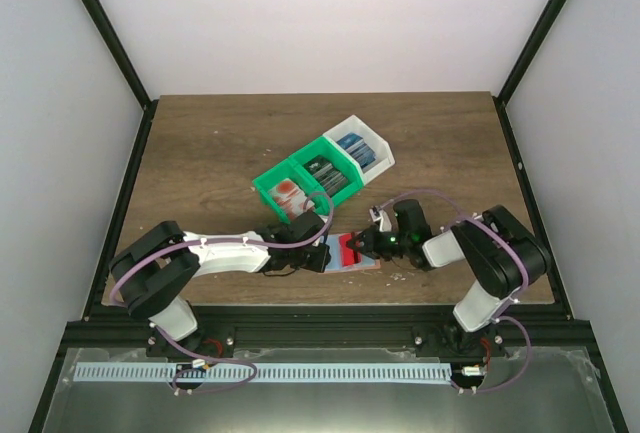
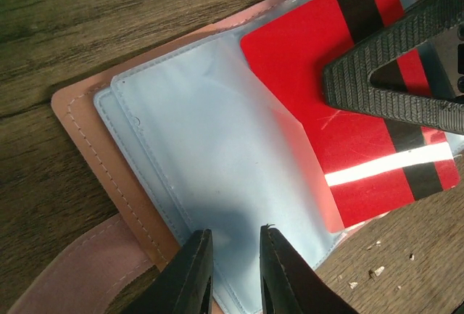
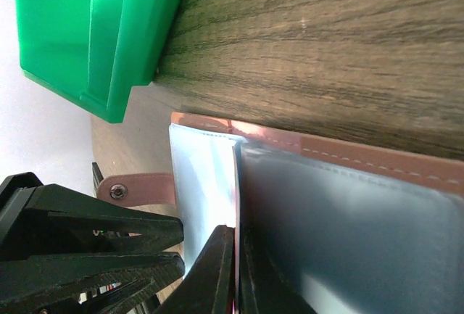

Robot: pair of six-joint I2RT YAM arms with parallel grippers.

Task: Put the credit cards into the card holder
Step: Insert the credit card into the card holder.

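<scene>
Right tool [image 3: 234, 231] is pressed together on the red card [image 2: 297, 89]; I see the card's red edge between the fingers. In the left wrist view one ribbed finger lies across the card's face. The card sits part-way under a clear sleeve [image 2: 210, 147] of the holder [image 2: 76, 129], with its striped end sticking out. The holder lies open and flat on the worktop [image 1: 220, 153], near the front edge, between my two arms.

Left tool [image 2: 235, 233] is spread a little, narrow gap, tips over the sleeve's near edge; I can't tell if they touch it. Snap tab [image 3: 138, 187] sticks out from the holder, beside the left tool.

Behind the holder, green bin [image 1: 262, 188] has red-white and dark cards. White bin [image 1: 380, 158] sits against it with blue cards.
</scene>
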